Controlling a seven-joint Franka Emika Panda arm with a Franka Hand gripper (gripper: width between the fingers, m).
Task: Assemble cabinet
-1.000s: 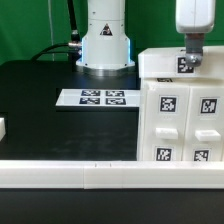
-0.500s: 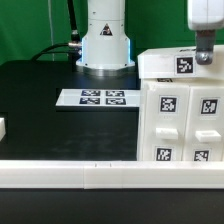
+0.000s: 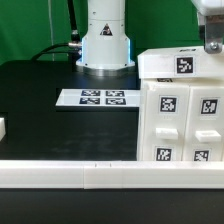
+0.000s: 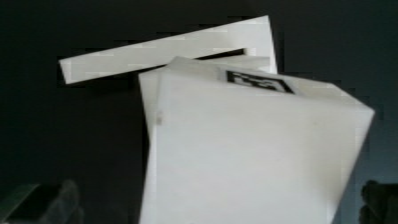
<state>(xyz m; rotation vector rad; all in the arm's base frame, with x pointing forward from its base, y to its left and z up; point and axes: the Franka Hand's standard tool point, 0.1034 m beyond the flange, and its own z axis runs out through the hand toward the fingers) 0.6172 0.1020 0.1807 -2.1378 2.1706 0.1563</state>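
Claw (image 3: 212, 43) hangs just above the far right corner of the cabinet (image 3: 180, 120), at the top edge of the exterior view. In the wrist view its fingers (image 4: 43, 200) stand wide, one at each side, with nothing clamped between them. The cabinet stands below on the black table (image 3: 40, 100), on the exterior view's right, its near side by the white rail (image 3: 90, 176). A tagged top panel (image 3: 178, 64) lies on the box, so the main body looks put together. The small white block (image 3: 2, 128) at the exterior view's left edge lies well apart and is probably the end of the white rail's side arm. The marker board (image 3: 98, 97) lies farther back, near the arm's base (image 3: 105, 40).
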